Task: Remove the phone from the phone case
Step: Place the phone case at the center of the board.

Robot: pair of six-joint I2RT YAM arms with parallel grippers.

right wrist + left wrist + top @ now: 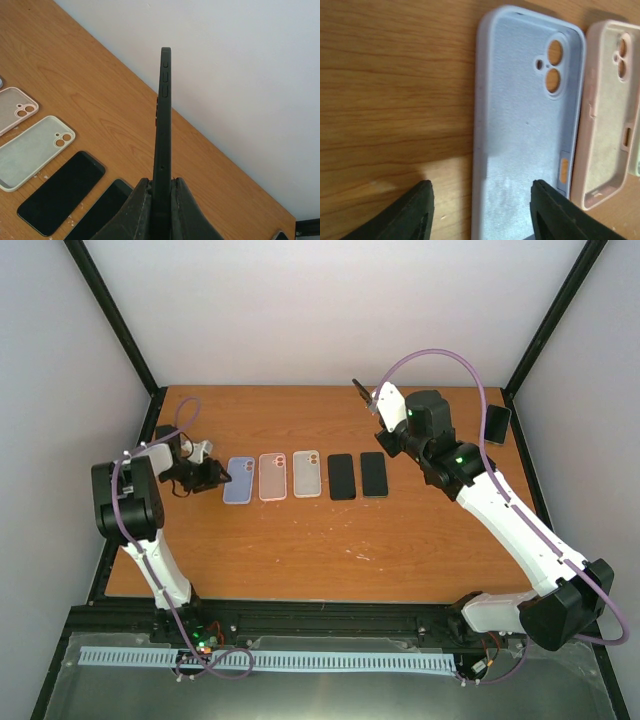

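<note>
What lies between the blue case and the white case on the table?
An empty pink case lies between the blue case and the white case; the top view shows the row plainly.

On our brown wooden table we find one row, left to right: blue silicone case, pink silicone case, pale translucent case, black slab phone, second black phone.

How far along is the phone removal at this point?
Done: the blue case lies empty beside the pink case and pale case, with the open left gripper straddling its edge. In hand: the right gripper holds the dark phone aloft, edge-on. Left: probably setting it down by the two black phones.
</note>
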